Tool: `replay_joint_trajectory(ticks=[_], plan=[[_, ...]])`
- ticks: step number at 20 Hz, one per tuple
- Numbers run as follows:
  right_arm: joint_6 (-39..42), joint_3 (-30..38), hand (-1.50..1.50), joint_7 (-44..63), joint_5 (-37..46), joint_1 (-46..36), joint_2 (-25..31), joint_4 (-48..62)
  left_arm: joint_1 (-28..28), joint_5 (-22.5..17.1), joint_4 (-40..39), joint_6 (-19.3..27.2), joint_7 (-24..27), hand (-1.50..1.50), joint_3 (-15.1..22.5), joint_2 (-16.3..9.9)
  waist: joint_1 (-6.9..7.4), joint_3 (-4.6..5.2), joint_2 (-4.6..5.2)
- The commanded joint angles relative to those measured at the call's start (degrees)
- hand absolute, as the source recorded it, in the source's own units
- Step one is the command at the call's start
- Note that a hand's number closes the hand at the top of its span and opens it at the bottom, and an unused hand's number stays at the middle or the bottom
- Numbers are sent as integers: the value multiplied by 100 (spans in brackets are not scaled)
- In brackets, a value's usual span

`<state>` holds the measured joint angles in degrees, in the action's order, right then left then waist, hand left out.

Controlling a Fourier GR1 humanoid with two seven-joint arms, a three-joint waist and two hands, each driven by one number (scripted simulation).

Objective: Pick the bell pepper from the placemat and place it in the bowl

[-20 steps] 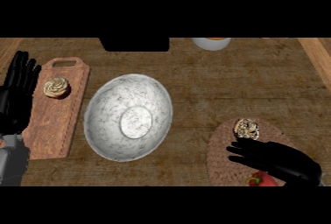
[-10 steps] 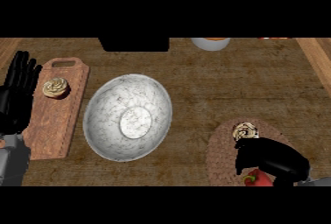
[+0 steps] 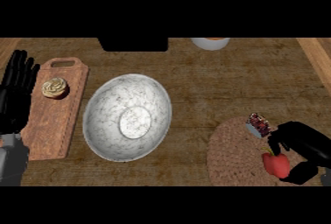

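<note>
A red bell pepper (image 3: 275,164) sits at the right edge of the round woven placemat (image 3: 231,154), low on the right. My right hand (image 3: 302,143) curls round it, fingers over its top and thumb below, so part of the pepper is hidden. The white marbled bowl (image 3: 128,117) stands mid-counter, well to the left of the placemat, with nothing in it. My left hand (image 3: 16,92) rests open, fingers up, at the left edge beside the cutting board.
A wooden cutting board (image 3: 57,127) with a small pastry (image 3: 55,87) lies left of the bowl. A small patterned item (image 3: 258,124) lies on the placemat's upper part. A cup (image 3: 210,42) and a black object (image 3: 133,43) stand at the counter's back.
My right hand has shifted right and slightly up and curled round the pepper, which now shows more. The patterned item on the mat is uncovered. The left hand has not moved.
</note>
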<state>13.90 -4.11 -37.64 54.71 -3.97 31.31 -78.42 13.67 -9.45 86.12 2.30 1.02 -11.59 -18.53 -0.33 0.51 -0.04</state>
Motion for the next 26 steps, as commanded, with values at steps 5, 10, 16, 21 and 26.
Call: replay_joint_trajectory(ticks=[5, 10, 16, 21, 26], plan=[[255, 1107, 150, 1852, 308, -909, 291, 1124, -55, -84, -97, -203, 124, 0, -89, -80, 101, -51, 20], [204, 1479, 150, 2315, 246, -986, 409, 297, -207, 106, 11, -28, 222, 0, -10, 91, 17, -47, -9], [1274, 2039, 150, 2143, -761, -902, 612, -1049, -1, -13, -100, -165, 83, 0, -189, -99, -22, -47, -19], [2104, 2329, 150, 2722, -1649, -1575, 383, -2212, -150, 22, 45, -106, 25, 0, -129, -9, -15, -41, -47], [2892, 2595, 150, 3666, -2784, -1977, -215, -3085, 54, -8, -61, -99, -151, 0, -160, -48, -30, -39, -37]])
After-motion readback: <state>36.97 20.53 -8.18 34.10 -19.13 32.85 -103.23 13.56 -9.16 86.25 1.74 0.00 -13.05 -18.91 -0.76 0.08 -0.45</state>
